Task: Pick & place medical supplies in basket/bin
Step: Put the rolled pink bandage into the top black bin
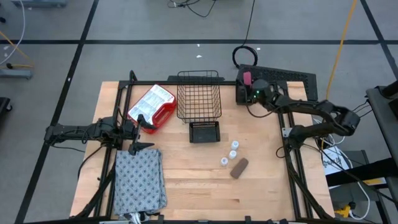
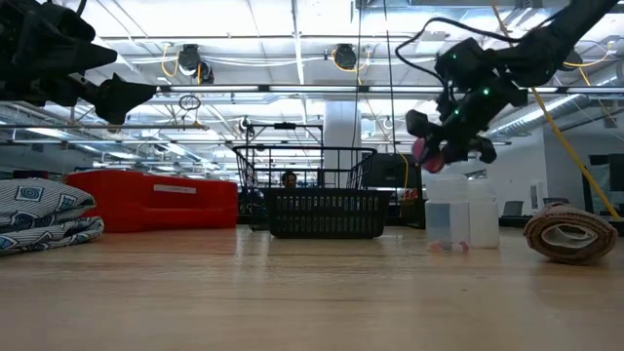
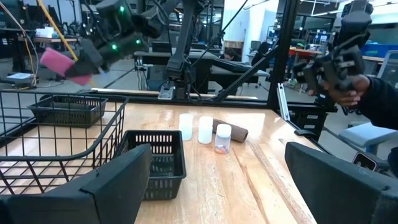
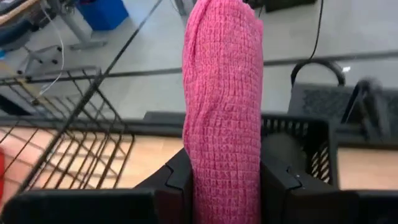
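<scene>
Your right gripper [image 1: 247, 79] clamps the pink block [image 4: 222, 106] upright | wire basket [image 1: 199, 94] lies at its 9 o'clock, close to this arm | left gripper [image 1: 144, 121] idles, fingers apart.

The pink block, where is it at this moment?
The right gripper holds the pink block in the air at the table's far right, beside the wire basket.
</scene>
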`<act>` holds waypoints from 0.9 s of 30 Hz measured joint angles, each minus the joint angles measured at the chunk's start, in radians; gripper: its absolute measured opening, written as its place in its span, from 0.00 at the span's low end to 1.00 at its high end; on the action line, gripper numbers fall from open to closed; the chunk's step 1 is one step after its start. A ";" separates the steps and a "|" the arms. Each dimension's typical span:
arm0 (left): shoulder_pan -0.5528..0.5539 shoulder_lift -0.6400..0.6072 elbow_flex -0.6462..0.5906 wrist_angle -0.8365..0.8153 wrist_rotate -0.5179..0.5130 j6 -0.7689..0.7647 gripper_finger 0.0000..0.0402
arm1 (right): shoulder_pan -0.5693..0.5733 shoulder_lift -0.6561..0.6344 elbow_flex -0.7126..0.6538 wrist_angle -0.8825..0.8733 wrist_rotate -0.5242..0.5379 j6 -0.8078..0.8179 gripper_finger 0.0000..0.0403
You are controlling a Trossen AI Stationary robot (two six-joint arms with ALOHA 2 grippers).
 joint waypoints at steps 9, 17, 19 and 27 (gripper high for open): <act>0.000 0.000 0.000 0.000 0.000 0.000 0.93 | 0.001 0.126 -0.008 0.068 -0.036 0.014 0.24; 0.000 0.000 0.000 0.000 0.000 0.000 0.93 | 0.012 0.198 -0.008 0.111 -0.035 0.007 0.24; 0.000 0.000 0.000 0.000 0.000 0.000 0.93 | 0.012 0.202 -0.008 0.098 -0.033 0.007 0.24; 0.000 0.000 0.000 0.000 0.000 0.000 0.93 | 0.012 0.206 -0.008 0.099 -0.033 0.005 0.24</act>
